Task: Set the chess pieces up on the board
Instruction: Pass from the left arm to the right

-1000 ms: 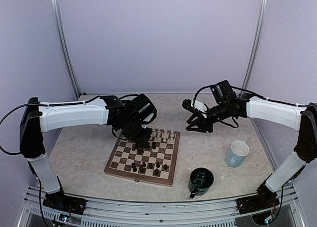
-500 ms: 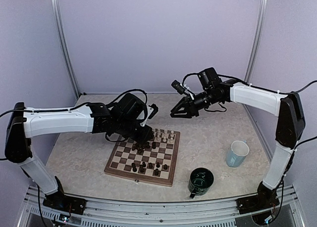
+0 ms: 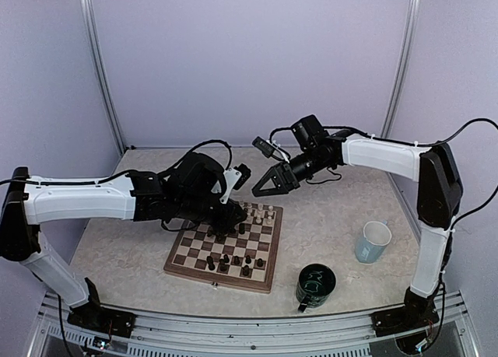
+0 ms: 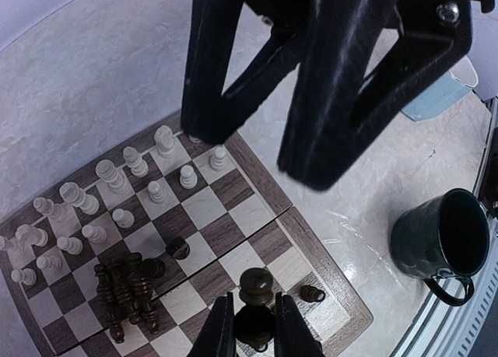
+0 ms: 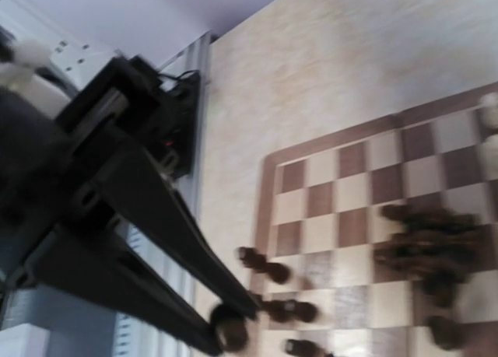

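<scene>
dark brown and pale cream checks cover the square wooden chessboard with a brown border (image 3: 191, 257), which lies on the beige marbled tabletop (image 3: 334, 217) in front of the two arms. cream-white turned chess pieces (image 4: 117, 194) stand in two rows along the board's far edge. several dark brown chess pieces (image 4: 124, 295) lie tumbled in a heap on the squares in front of them, and others are scattered toward the near rows. one small dark piece (image 4: 179, 248) sits alone on a square, and another (image 4: 311, 293) stands upright just beside the right border. the left gripper (image 4: 255, 327) reaches in over the far part of the board with its narrow fingers clamped on a dark brown piece with a rounded head (image 4: 255, 288), which it holds upright. i cannot tell whether the base of that piece touches a square. the right gripper (image 3: 264, 192) hangs above the board's far right corner with its two black fingers spread apart and nothing between them. its own wrist view is too blurred to add much. off to the right of the board, well apart from it, stand a dark green mug (image 3: 315, 283) near the front and a pale blue mug with a white inside (image 3: 373, 240) further out.
</scene>
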Robot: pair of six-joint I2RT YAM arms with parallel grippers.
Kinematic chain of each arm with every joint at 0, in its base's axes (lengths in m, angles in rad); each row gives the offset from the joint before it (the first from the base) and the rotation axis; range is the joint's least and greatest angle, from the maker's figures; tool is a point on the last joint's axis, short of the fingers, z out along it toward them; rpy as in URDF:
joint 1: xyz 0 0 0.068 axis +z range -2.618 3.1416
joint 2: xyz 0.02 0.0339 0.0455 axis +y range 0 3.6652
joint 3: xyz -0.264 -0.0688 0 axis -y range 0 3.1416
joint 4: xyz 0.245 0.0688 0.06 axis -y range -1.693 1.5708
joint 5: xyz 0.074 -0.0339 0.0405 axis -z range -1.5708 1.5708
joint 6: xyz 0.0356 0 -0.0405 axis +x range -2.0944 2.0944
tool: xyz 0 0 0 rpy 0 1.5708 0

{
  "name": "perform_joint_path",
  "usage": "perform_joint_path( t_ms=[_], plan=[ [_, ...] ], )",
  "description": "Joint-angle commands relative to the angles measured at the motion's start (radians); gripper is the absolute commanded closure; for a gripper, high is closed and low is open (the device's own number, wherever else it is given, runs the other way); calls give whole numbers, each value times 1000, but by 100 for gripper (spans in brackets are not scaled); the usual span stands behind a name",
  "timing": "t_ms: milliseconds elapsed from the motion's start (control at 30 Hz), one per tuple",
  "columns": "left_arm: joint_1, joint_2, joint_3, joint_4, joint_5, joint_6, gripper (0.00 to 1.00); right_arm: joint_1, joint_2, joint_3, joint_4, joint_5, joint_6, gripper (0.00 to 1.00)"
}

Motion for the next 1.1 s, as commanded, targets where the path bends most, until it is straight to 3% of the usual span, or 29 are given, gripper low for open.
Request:
perform_joint_path(
  t_ms=[0,867,1067],
  plan=[
    [-15,-27,5,33,-1,14,86,27,38,14,-6,-76,60,60],
    [-33,-21,4,36,-48,8,85,88,81,-18,-2,-96,73,64],
    [-33,-21,4,40,-51,11,85,89,76,-22,16,-85,74,75]
  ],
)
